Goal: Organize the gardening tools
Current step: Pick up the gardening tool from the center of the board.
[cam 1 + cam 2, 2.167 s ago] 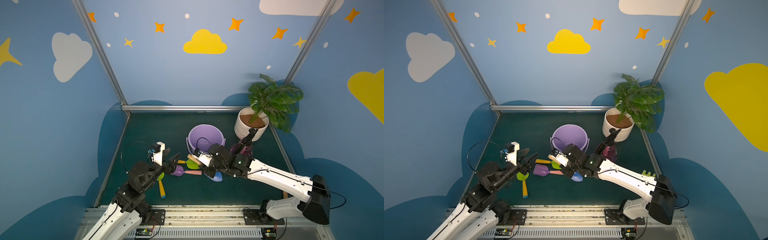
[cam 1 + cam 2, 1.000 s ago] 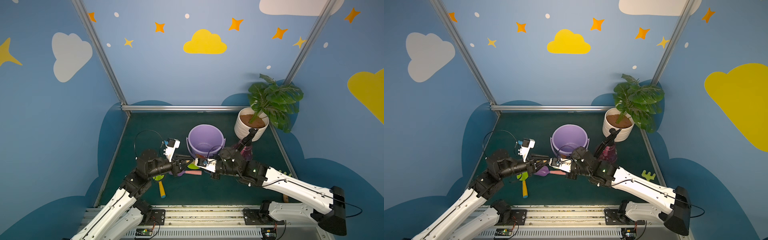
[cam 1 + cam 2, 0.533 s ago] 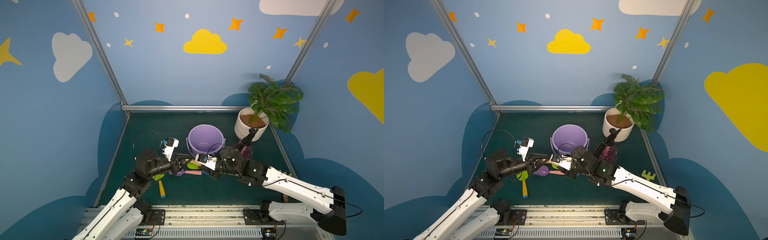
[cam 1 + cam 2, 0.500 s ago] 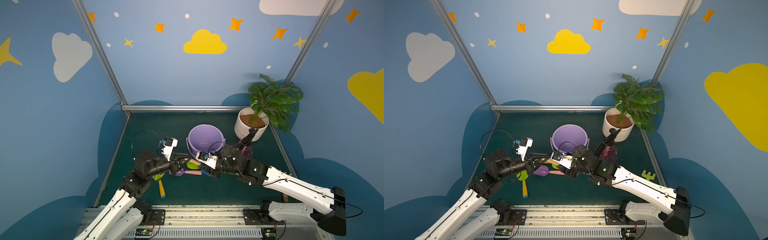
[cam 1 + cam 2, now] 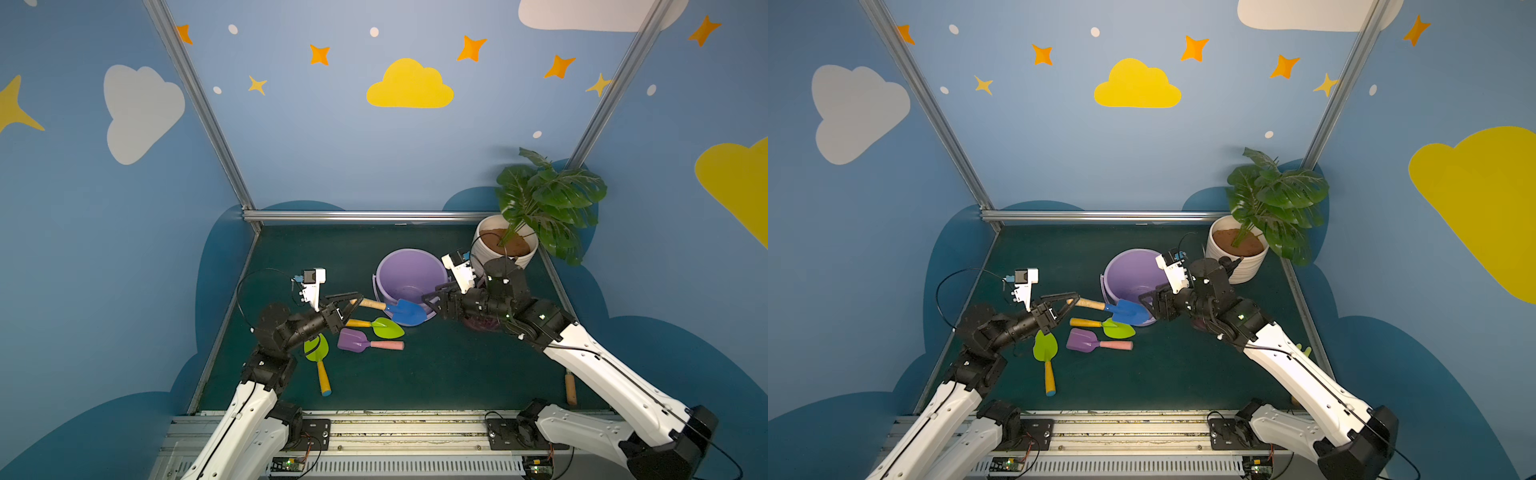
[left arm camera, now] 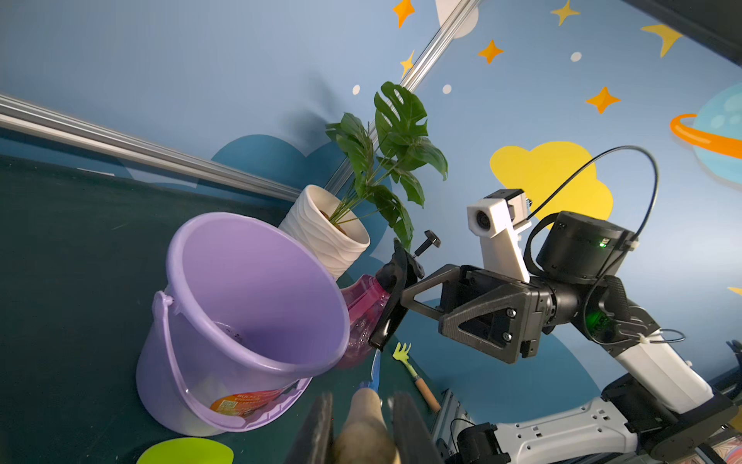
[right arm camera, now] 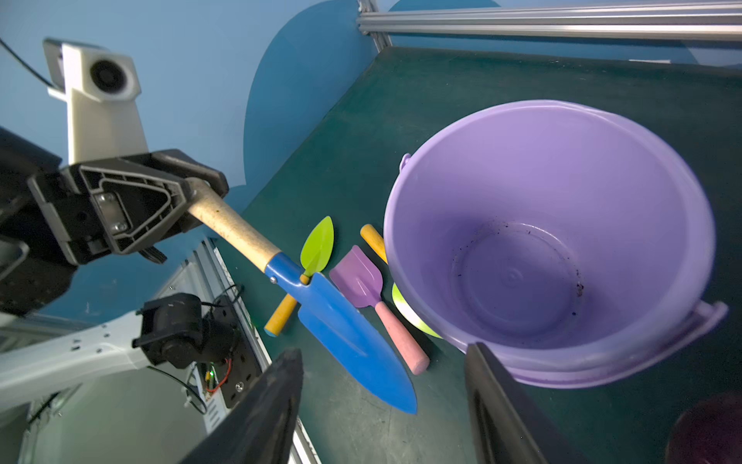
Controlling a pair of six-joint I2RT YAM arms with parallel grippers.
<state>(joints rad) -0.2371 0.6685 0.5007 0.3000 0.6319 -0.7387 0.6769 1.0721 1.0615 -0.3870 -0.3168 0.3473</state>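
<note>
- The blue trowel (image 5: pixel 405 311) is in the air, roughly level, just in front of the lilac bucket (image 5: pixel 409 251) and above the tabletop (image 5: pixel 436 374).
- It looks rigid, with a painted, metal-looking blade and a pale wooden handle. I judge it blade-heavy, so it is likely to droop or twist when gripped far from the blade.
- The wood should give more friction than the smooth blade. The handle is the safest place to take it, best near the blue socket.
- The left pincer (image 5: pixel 352 300) is clamped on the very end of the wooden handle. Its arm reaches low and forward, the forearm near level, pointing toward the bucket.
- The right pincer (image 5: pixel 429 302) has its jaws apart, holding nothing, just beyond the blade tip. Its arm comes across from the right with the elbow bent.
- Two lime-green trowels (image 5: pixel 388 328) (image 5: pixel 316 347) and a purple trowel (image 5: pixel 351 340) lie flat on the tabletop beneath.
- The pink spray bottle (image 6: pixel 363 299) stands to the right of the bucket, in front of the white pot (image 5: pixel 482 249).
</note>
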